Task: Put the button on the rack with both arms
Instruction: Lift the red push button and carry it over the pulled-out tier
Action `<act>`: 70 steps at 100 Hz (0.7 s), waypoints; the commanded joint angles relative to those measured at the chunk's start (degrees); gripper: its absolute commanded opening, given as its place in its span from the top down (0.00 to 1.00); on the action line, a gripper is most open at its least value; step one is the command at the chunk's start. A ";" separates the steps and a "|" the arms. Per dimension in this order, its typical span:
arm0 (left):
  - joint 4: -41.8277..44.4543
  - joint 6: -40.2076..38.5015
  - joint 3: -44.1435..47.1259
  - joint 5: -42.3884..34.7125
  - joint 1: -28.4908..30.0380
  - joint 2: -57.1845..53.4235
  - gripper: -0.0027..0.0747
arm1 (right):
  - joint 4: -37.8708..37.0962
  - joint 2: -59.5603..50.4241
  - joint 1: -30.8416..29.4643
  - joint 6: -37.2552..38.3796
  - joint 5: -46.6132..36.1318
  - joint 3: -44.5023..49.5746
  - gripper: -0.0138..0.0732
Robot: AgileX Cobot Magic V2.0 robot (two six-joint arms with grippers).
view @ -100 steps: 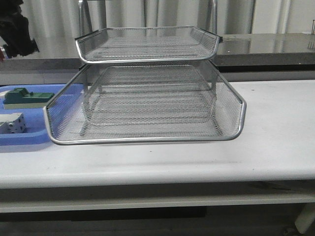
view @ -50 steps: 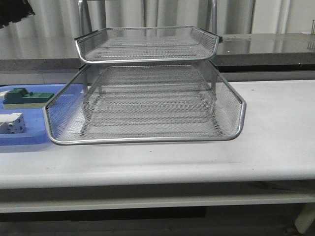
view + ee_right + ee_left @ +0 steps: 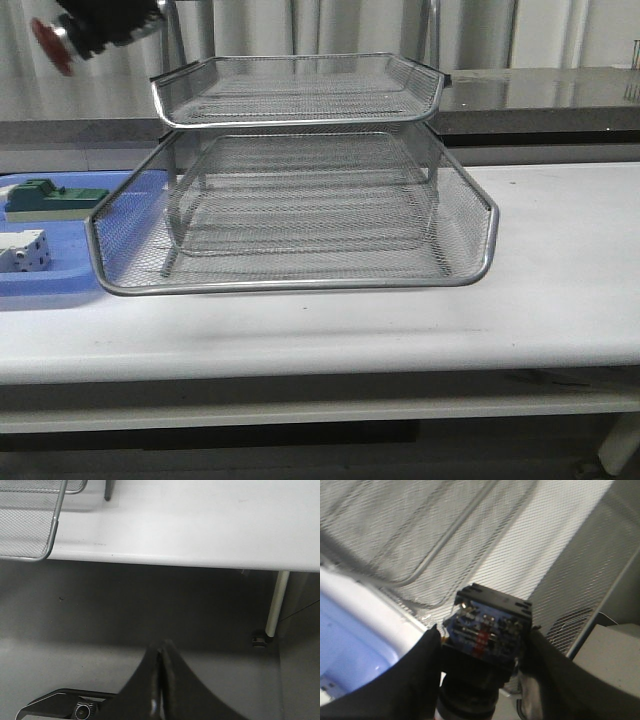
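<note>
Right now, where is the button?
In the front view the button is up in the air at the far left, held by the left gripper, level with the rack's top tier and left of it.

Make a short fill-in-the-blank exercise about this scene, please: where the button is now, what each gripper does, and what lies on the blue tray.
1. The button is clamped in the ____ gripper, up in the air to the left of the rack.
2. The head of the button is ____ in colour.
3. The right gripper is ____ and holds nothing.
4. On the blue tray lie a white block and a ____ block.

Missing words: left; red; shut; green
</note>
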 commanded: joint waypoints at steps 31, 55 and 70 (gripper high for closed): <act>0.01 1.28 -1.33 -9.39 -11.49 4.61 0.94 | -0.77 0.20 -0.03 -0.16 -3.06 -1.75 0.92; 1.42 1.28 -1.33 -10.57 -13.81 10.22 0.94 | -0.77 0.20 -0.03 -0.16 -3.06 -1.75 0.92; 2.50 1.28 -1.33 -10.69 -14.95 12.24 0.94 | -0.77 0.20 -0.03 -0.16 -3.06 -1.75 0.92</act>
